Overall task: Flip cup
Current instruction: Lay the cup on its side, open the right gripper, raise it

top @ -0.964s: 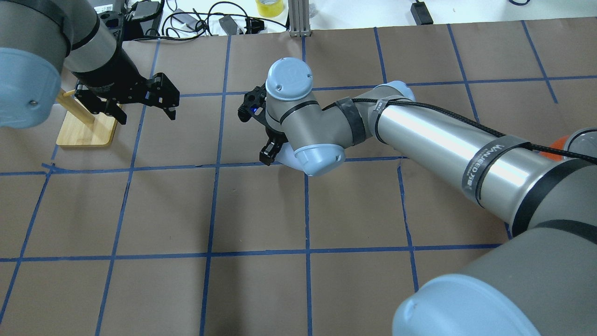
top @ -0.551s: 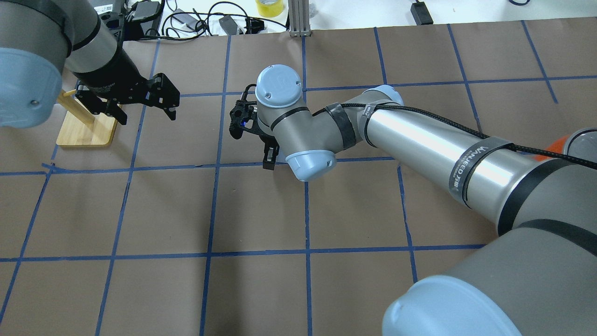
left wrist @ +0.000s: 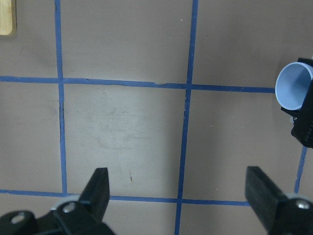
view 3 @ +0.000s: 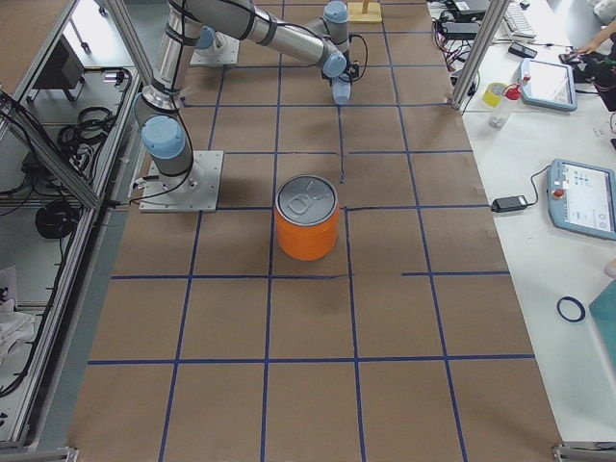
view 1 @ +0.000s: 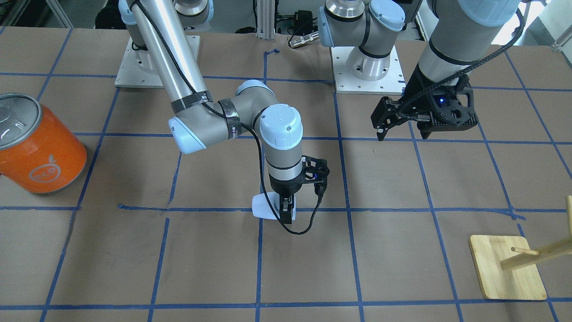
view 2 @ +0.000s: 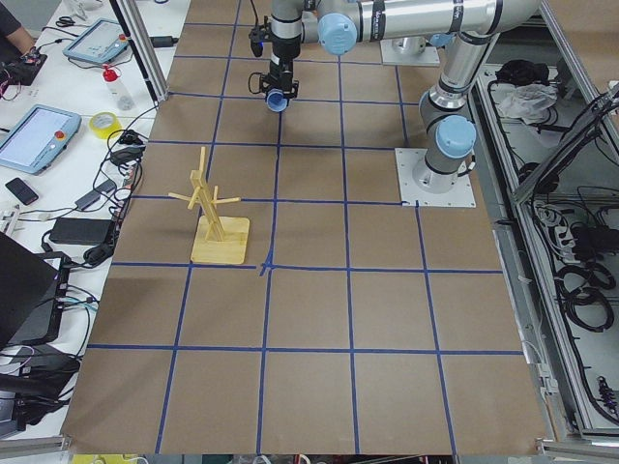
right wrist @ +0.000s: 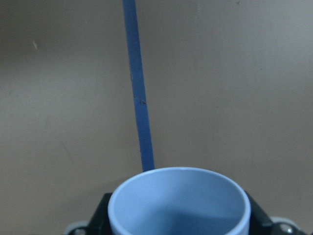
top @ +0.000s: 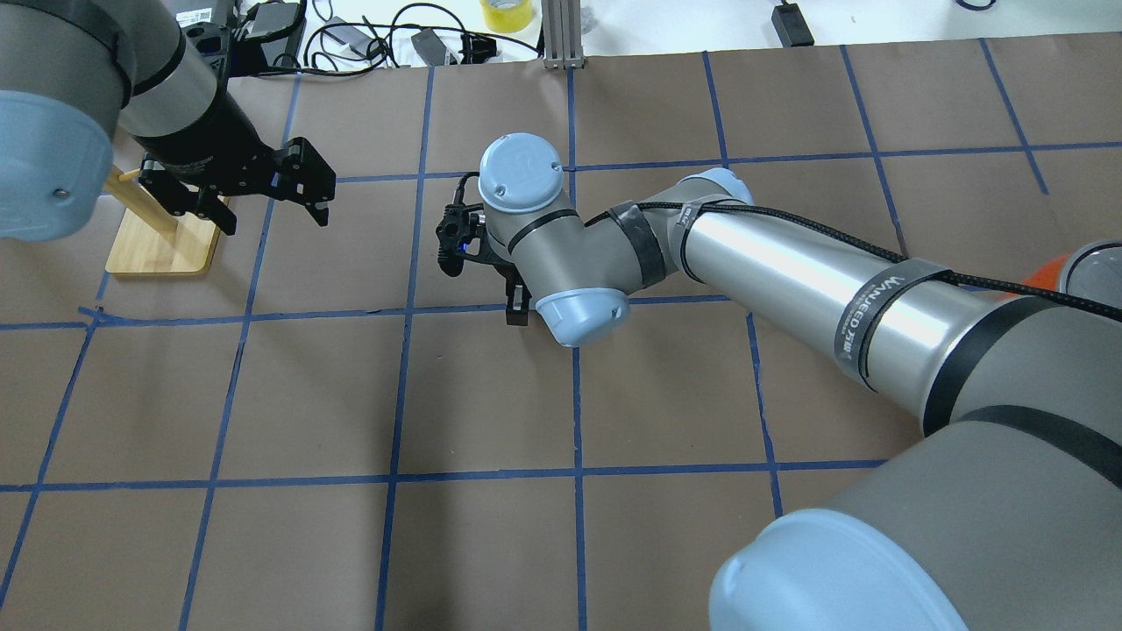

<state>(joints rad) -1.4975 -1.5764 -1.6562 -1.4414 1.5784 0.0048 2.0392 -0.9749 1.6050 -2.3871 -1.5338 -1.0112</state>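
Note:
The cup (view 1: 263,207) is a small pale blue-white tumbler, held tilted just above the brown paper near the table's middle. My right gripper (view 1: 286,210) is shut on it. In the right wrist view its light blue mouth (right wrist: 178,203) sits between the fingers and faces the camera. The left wrist view shows the cup's mouth (left wrist: 293,86) at the right edge. In the overhead view the cup is hidden under the right wrist, and only a finger (top: 519,308) shows. My left gripper (top: 276,215) is open and empty, hovering near the wooden stand; it also shows in the front view (view 1: 402,133).
A large orange can (view 1: 38,147) with a silver top stands at the robot's right end of the table. A wooden peg stand (view 1: 507,268) stands at its left end. Cables and tape (top: 394,39) lie beyond the table's far edge.
My right wrist has stayed nearly in place with the cup and turned. The cup's white side, visible under the wrist before, is now hidden in the overhead view. The left arm has not moved.

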